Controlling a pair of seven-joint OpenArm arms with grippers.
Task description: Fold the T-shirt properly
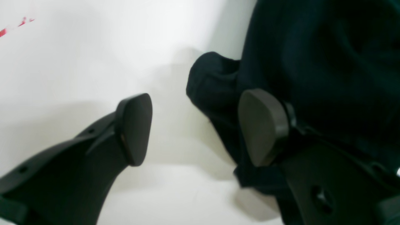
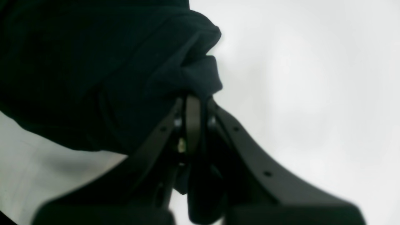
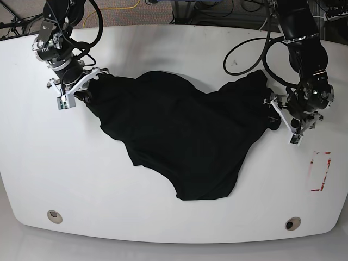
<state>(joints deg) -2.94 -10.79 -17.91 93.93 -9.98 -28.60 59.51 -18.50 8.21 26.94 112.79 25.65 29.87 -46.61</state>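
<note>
The black T-shirt (image 3: 179,136) lies crumpled and stretched across the middle of the white table (image 3: 65,163). At the shirt's left corner in the base view, my right gripper (image 3: 81,92) is shut on a bunch of cloth. The right wrist view shows that fold (image 2: 200,72) pinched between the closed fingers of the right gripper (image 2: 193,103). My left gripper (image 3: 280,117) stands open at the shirt's right edge. In the left wrist view the left gripper (image 1: 198,128) has one pad (image 1: 134,128) over bare table. The other pad (image 1: 262,125) hovers above the T-shirt (image 1: 312,62).
A red tape outline (image 3: 321,171) marks the table near the right edge, also seen as a red mark (image 1: 12,28) in the left wrist view. Two round holes (image 3: 54,216) (image 3: 292,223) sit near the front edge. Cables (image 3: 244,49) trail over the back.
</note>
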